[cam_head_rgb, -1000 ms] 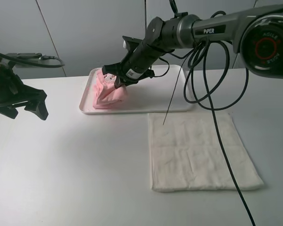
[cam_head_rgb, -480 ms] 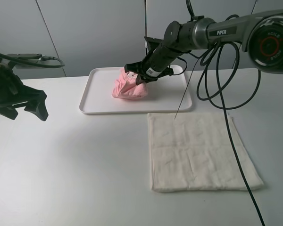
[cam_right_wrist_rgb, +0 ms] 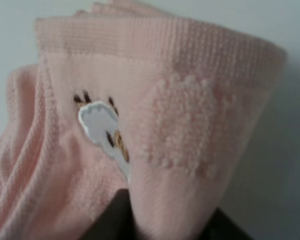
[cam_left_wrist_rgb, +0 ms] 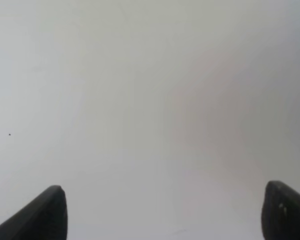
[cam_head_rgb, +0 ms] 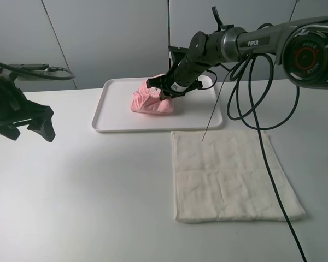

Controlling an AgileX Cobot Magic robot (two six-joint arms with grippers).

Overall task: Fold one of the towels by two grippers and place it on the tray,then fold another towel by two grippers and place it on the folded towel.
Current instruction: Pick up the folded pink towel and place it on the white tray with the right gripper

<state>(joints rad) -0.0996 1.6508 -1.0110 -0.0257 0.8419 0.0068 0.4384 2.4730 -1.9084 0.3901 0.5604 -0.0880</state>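
The pink towel [cam_head_rgb: 150, 102] lies in a bunched heap on the white tray [cam_head_rgb: 112, 117], near its middle. My right gripper [cam_head_rgb: 167, 90] reaches in from the right and sits at the top right of the heap. In the right wrist view a fold of the pink towel [cam_right_wrist_rgb: 165, 125] fills the gap between the two dark fingers of the right gripper [cam_right_wrist_rgb: 165, 225]. The cream-white towel [cam_head_rgb: 232, 174] lies flat on the table in front of the tray. My left gripper [cam_head_rgb: 41, 123] hovers open at the far left, over bare table [cam_left_wrist_rgb: 162, 215].
Black cables [cam_head_rgb: 251, 103] hang from the right arm and trail across the cream-white towel to the front edge. A thin rod [cam_head_rgb: 210, 117] slants down to the towel's back edge. A grey wall stands behind the table.
The right gripper carried the pink towel from the tray's left part toward its middle and set it lower. The left arm has not moved.
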